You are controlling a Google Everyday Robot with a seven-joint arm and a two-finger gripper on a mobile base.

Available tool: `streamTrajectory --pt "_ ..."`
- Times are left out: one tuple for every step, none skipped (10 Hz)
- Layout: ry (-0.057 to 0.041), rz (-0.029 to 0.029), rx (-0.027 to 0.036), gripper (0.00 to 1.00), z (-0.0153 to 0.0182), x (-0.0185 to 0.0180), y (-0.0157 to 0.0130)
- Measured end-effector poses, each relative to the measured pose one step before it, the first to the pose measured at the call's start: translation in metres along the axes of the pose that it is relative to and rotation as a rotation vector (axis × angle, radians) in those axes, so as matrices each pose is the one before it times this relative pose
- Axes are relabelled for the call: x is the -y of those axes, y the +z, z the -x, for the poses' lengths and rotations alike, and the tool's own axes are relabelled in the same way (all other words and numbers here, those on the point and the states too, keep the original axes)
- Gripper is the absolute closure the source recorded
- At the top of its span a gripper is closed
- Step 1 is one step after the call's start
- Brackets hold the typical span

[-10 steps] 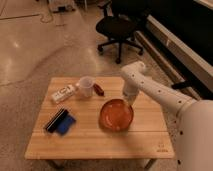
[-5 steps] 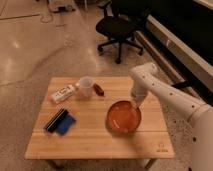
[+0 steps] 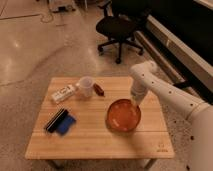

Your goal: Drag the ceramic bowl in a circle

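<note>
The ceramic bowl (image 3: 123, 115) is a wide, shallow orange-red dish resting on the right half of the wooden table (image 3: 95, 142). My white arm reaches in from the right, and its gripper (image 3: 135, 102) points down at the bowl's far right rim, touching or just inside it. The gripper's fingers show below the arm's wrist.
A small white cup (image 3: 86, 87) stands at the table's back, with a dark red item (image 3: 99, 89) beside it and a white packet (image 3: 63, 94) to its left. A blue and black object (image 3: 60, 122) lies at the front left. A black office chair (image 3: 120, 27) stands behind the table.
The bowl has slid to the right and a little toward the front of the table, with the gripper moving right along with its rim.
</note>
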Motion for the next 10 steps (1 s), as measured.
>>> streamTrajectory --pt "-0.00742 -0.00446 -0.00103 0.66 0.00075 -0.00748 -0.00228" --pt "-0.00198 -0.00363 -0.00249 0.67 -0.00110 -0.00218 -0.00072" --pt "-0.00572 -0.00712 0.00047 0.63 0.00396 -0.00106 -0.00116" --pt "-0.01050 -0.00045 0.00212 0.62 0.00681 -0.00389 -0.00122" --pt "0.00022 -0.00123 0.00027 0.60 -0.00064 0.00131 -0.00066" --pt "0.00003 0.00095 -0.00071 0.52 -0.00601 0.00045 -0.00055" --pt "-0.00040 -0.00076 0.00552 0.40 -0.00984 -0.00276 -0.00111" --pt "0.00045 -0.00270 0.00005 0.30 -0.00779 -0.00307 -0.00142" --pt "-0.00760 -0.00025 0.00280 0.23 0.00040 -0.00549 -0.00151" --pt "-0.00342 -0.00015 0.00662 0.22 0.00442 -0.00047 -0.00178"
